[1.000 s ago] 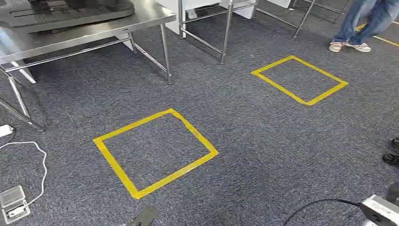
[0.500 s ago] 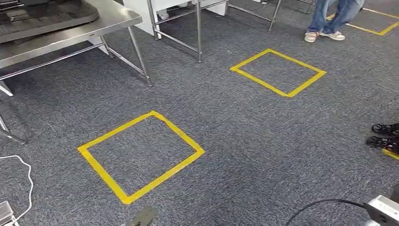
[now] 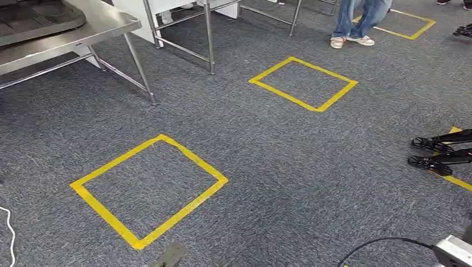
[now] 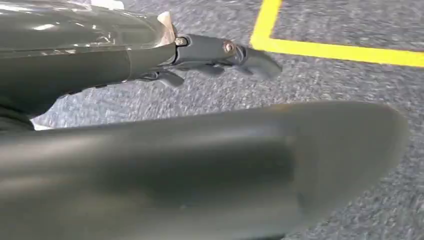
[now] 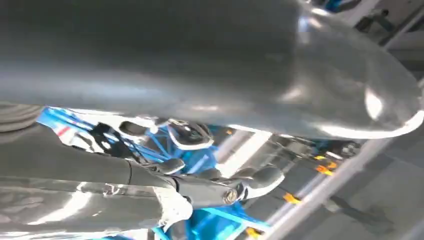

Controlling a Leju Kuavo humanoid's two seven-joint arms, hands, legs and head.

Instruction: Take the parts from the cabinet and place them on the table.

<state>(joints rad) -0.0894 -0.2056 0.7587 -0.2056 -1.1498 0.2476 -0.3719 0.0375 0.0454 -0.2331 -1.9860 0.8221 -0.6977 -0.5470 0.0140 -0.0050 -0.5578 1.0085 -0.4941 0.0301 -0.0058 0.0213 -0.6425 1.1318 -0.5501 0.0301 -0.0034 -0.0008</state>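
Observation:
A steel table [image 3: 106,25] stands at the far left of the head view, with a dark moulded tray [image 3: 33,16] on it. My left hand [image 4: 220,52] hangs over the grey carpet beside a yellow tape line, its dark fingers stretched out and holding nothing. Its grey tip [image 3: 170,256] pokes in at the bottom edge of the head view. My right hand [image 5: 235,187] has its fingers extended with nothing in them, in front of a blurred background of blue lines and metal rails. The right wrist's white camera block [image 3: 453,250] and its black cable sit at the lower right.
Two yellow tape squares mark the carpet, one near [image 3: 147,189] and one farther off [image 3: 303,83]. A person's legs [image 3: 359,19] stand at the back. Black robot feet [image 3: 439,153] lie at the right edge. A second table's steel legs [image 3: 209,39] rise behind.
The camera has turned: the whole scene has slid left, with the table moving toward the left edge and the robot feet coming further in at the right. Both hands hang as before.

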